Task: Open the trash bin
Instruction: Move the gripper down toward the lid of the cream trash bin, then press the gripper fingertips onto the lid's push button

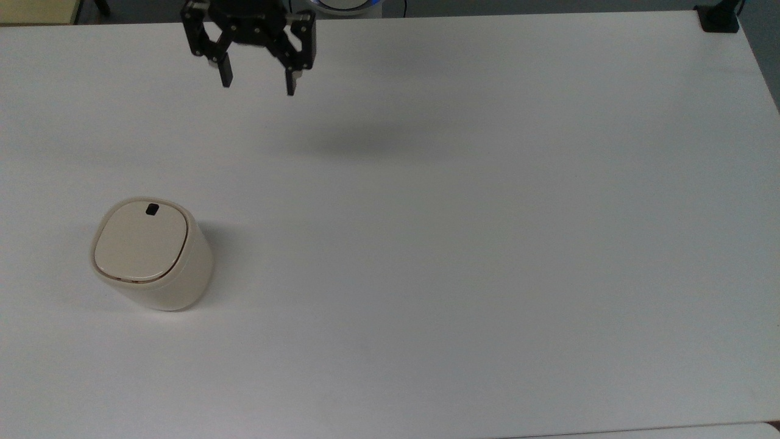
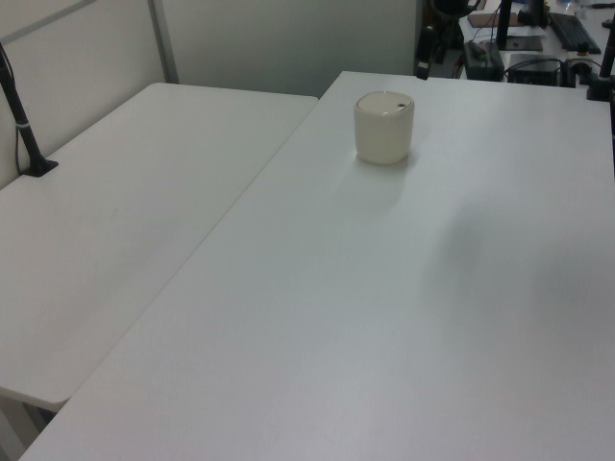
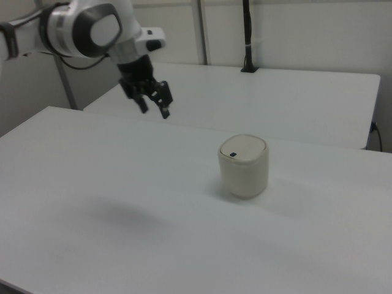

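Note:
The trash bin [image 1: 159, 268] is a cream-beige rounded-square tub standing upright on the white table [image 1: 463, 244], at the top view's left. Its flat lid [image 1: 139, 242] lies closed, with a thin gold rim and a small black button [image 1: 152, 210] at the edge nearest the arm. The bin [image 2: 384, 130] stands near the far end of the table in the left view, and the bin [image 3: 244, 166] is right of centre in the right view. My gripper [image 1: 258, 84] hangs open in the air above the table's far edge, well apart from the bin and holding nothing. In the right view the gripper [image 3: 155, 111] is up and left of the bin.
A black clamp [image 1: 719, 18] sits on the table's corner at the top view's upper right. A second white table [image 2: 125, 211] adjoins on the left view's left, with a black post [image 2: 24, 120] on it. Desks with equipment [image 2: 538, 48] stand beyond the table's far end.

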